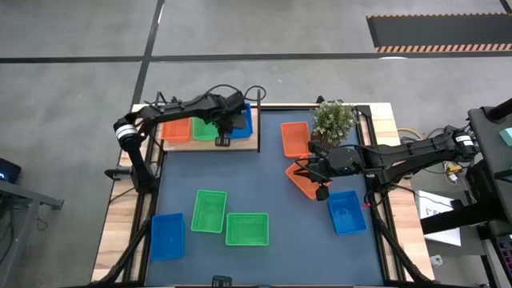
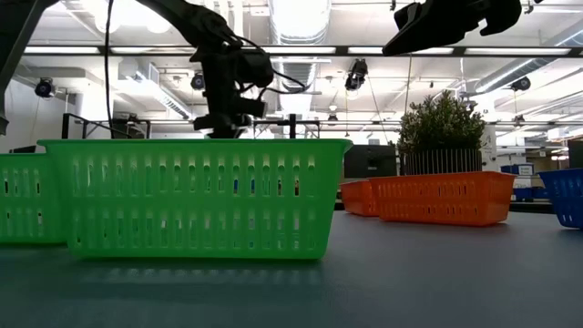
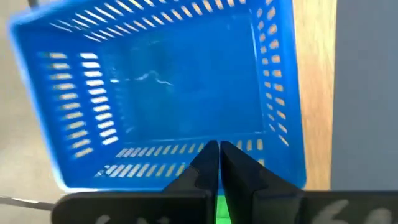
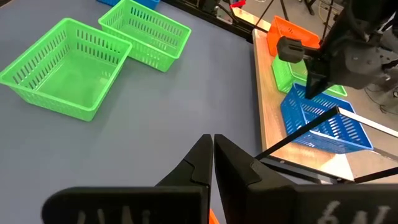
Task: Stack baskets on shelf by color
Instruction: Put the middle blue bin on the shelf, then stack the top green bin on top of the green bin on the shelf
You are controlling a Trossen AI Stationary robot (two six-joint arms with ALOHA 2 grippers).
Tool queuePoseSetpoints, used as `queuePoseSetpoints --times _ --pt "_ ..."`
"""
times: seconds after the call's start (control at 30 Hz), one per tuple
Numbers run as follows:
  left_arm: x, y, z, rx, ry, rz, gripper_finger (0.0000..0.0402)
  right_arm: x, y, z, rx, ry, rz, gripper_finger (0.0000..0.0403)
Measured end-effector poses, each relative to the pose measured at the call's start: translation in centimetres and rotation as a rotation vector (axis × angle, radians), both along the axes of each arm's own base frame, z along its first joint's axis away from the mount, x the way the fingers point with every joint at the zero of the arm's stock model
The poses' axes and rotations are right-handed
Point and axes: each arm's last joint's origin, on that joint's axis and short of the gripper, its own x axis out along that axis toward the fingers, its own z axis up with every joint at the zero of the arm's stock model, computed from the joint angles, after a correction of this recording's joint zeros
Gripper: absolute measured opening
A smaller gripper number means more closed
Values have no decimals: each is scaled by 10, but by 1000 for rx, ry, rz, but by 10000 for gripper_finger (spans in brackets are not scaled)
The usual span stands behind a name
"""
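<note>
The wooden shelf (image 1: 210, 144) at the far left holds a red-orange basket (image 1: 176, 128), a green basket (image 1: 205, 128) and a blue basket (image 1: 242, 122) side by side. My left gripper (image 3: 218, 149) is shut, right above the blue basket (image 3: 168, 87) at the wall next to the green one. In the right wrist view the left gripper (image 4: 309, 87) points down at the blue basket (image 4: 326, 124). My right gripper (image 1: 320, 174) is shut and empty, high above a red-orange basket (image 1: 302, 182) on the mat. It shows at the top of the low view (image 2: 455, 20). My left gripper's shut fingertips (image 3: 208, 152) come from above at the rim of the blue basket's wall (image 3: 161, 152) on the green basket's side. I cannot tell whether they touch it. The basket rests on the shelf.
On the dark mat (image 1: 264, 184) lie two green baskets (image 1: 209, 210) (image 1: 246, 228), two blue baskets (image 1: 166, 234) (image 1: 346, 210) and two more red-orange baskets (image 1: 294, 138). A potted plant (image 1: 334, 120) stands at the far right. The shelf's thin black post (image 4: 298, 134) stands beside the blue basket.
</note>
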Motion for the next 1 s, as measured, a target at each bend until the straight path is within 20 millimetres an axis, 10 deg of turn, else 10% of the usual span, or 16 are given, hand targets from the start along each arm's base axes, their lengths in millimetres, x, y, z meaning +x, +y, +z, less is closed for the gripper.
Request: queuePoseSetpoints --times 0.27,0.77,1.0 --pt "2 -14 9 -23 0 10 0 0 0 0 0 1 0 9" --pt "-62 -33 44 9 -49 183 0 0 0 0 7 1 -4 9" --pt "-70 -83 56 -121 -191 273 0 0 0 0 7 2 -4 9"
